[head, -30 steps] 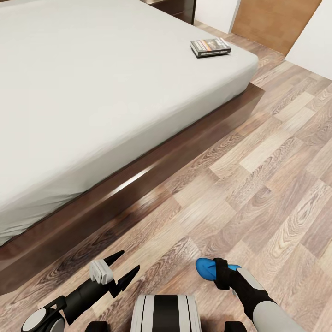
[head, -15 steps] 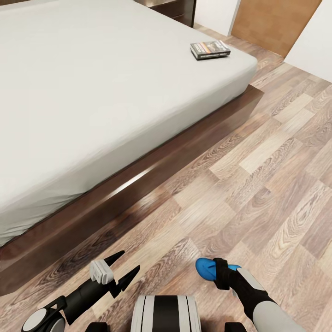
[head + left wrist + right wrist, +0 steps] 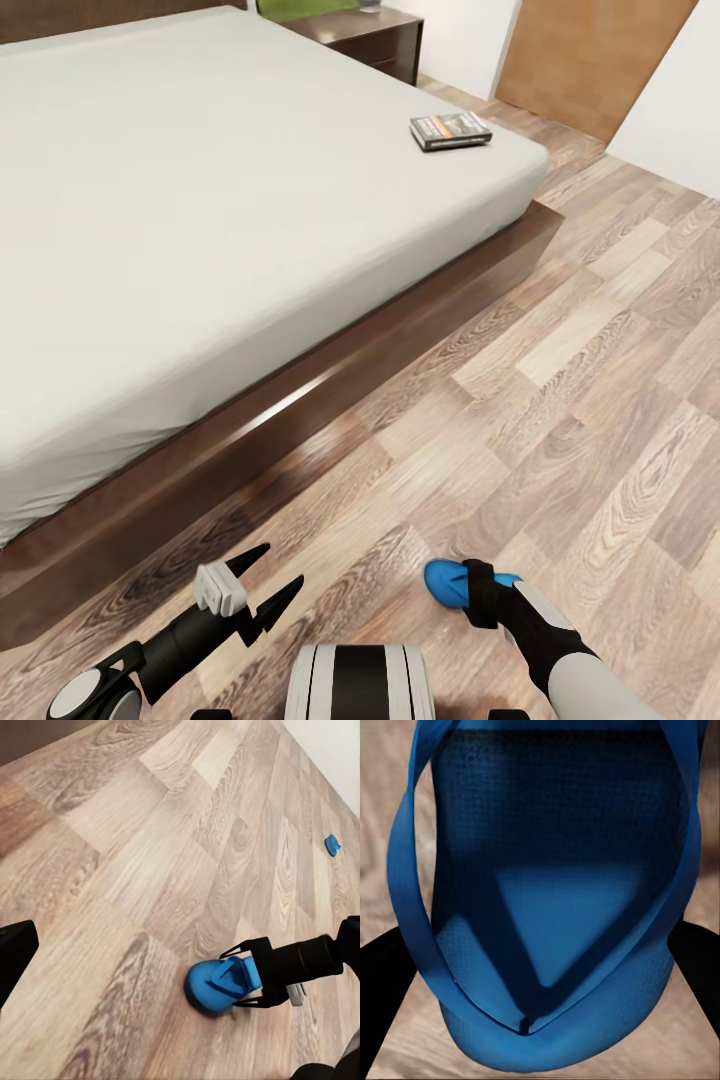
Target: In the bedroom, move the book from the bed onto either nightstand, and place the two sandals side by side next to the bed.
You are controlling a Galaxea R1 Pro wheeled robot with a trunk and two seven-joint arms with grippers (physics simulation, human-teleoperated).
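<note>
Wood-plank floor (image 3: 560, 380) beside the low grey-mattress bed (image 3: 200, 200): our right claw (image 3: 462, 590) grips one bright blue flip-flop sandal (image 3: 448, 582), toe forward; bed frame lies left-ahead. Left claw (image 3: 268, 572) is spread, carrying nothing. Second blue sandal (image 3: 331, 844) sits well off.

bed (image 3: 200, 200), book (image 3: 450, 130) on mattress corner

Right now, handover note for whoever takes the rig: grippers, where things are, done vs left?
Right gripper: shut on one blue sandal, held over the floor near the bed.
Left gripper: open, holding nothing.
Second sandal: lies far off on the floor, seen from the left wrist.
Book: on the bed's far corner; a nightstand stands beyond it.
Done: nothing placed yet.
Left: set down both sandals side by side, move book.
</note>
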